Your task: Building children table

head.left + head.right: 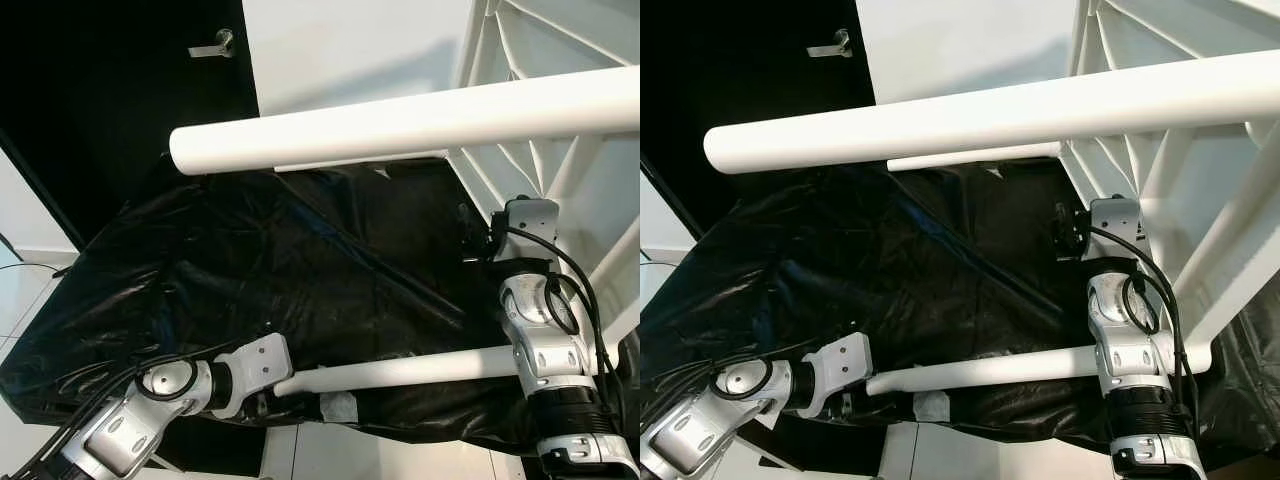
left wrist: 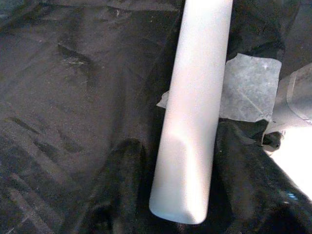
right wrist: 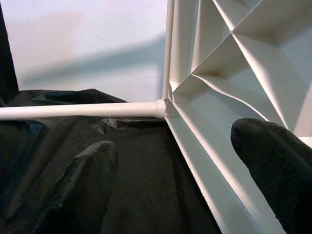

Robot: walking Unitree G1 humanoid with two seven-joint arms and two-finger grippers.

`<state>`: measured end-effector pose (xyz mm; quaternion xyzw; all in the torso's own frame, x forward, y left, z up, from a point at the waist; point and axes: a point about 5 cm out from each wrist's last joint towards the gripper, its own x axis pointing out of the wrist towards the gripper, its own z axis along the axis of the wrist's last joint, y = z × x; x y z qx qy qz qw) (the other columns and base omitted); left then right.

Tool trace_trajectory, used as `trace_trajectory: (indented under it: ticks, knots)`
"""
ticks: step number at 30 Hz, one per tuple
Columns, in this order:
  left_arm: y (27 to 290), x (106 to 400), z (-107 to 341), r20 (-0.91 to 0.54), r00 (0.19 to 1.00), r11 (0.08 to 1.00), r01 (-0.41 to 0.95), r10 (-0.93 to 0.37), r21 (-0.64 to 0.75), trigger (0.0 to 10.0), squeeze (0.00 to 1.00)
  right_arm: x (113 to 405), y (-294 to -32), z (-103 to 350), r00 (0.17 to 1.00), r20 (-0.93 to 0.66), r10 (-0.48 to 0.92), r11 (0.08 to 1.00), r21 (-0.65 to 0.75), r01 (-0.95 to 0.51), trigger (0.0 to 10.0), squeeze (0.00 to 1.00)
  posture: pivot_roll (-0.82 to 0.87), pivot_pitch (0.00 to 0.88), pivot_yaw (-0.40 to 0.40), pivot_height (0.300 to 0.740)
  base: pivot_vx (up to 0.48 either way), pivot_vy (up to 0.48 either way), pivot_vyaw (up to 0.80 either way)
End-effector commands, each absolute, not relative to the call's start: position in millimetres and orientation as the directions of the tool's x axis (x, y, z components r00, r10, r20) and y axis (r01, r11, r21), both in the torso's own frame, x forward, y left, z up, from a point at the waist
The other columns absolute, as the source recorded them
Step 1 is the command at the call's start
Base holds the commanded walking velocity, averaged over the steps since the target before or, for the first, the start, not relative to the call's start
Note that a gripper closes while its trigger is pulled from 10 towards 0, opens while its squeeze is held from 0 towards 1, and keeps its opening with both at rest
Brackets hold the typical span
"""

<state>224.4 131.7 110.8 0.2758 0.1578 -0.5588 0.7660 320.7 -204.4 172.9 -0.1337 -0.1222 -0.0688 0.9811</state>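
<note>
The children's table lies tipped on its side over a black plastic sheet (image 1: 300, 270) that covers the surface beneath it. Its white tabletop (image 1: 560, 120) stands on edge at the right of the sheet, underside showing: a lattice of moulded ribs in triangles (plain white plastic, matte). Three round white legs are in sight, all running out from the tabletop across the sheet. The upper leg (image 1: 400, 125) is nearest the head camera and crosses high above the sheet, its rounded free end toward the dark door (image 1: 120, 90). A farther leg (image 3: 83, 110) meets the tabletop's corner in a small collar, just above the sheet. The lower leg (image 1: 400, 370) lies close along the sheet's near edge, beside a grey patch of tape (image 2: 248, 87).

The left pincer (image 2: 178, 195) is at the free end of the lower leg; its two black fingers (image 2: 117, 180) sit on either side of the leg's end, seemingly clenched on it, though the contact itself is not clear. The right pincer (image 3: 175, 180) is released, fingers spread wide, one fingertip (image 3: 278, 161) in front of the tabletop's ribbed underside and the other over the sheet.
</note>
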Motion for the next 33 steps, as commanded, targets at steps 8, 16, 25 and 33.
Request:
trace_trajectory:
  ticks: [8,16,25,33]
  knots:
    - [136,231,111,-0.55,0.388,0.264,0.919,-0.739,0.294,1.5,0.0,321,-204,172,0.962,0.25,-0.111,0.953,-0.247,0.174,10.0,0.0,0.04,0.0,0.0,0.74,0.0,0.0,0.0]
    - [132,233,109,-0.539,0.372,0.239,0.923,-0.756,0.302,10.0,0.0,298,-234,172,0.884,0.274,-0.38,0.865,-0.234,0.444,10.0,0.0,0.02,0.0,0.005,0.74,0.0,0.0,0.0]
    - [129,246,110,-0.518,0.365,0.239,0.925,-0.773,0.295,10.0,0.0,272,-252,171,0.805,0.275,-0.525,0.768,-0.254,0.588,10.0,0.0,0.0,0.0,0.02,0.74,0.0,0.0,0.0]
    - [130,261,109,-0.524,0.383,0.246,0.917,-0.761,0.314,10.0,0.0,264,-256,169,0.792,0.255,-0.556,0.752,-0.253,0.609,10.0,0.0,-0.02,0.0,0.03,0.74,0.0,0.0,0.0]
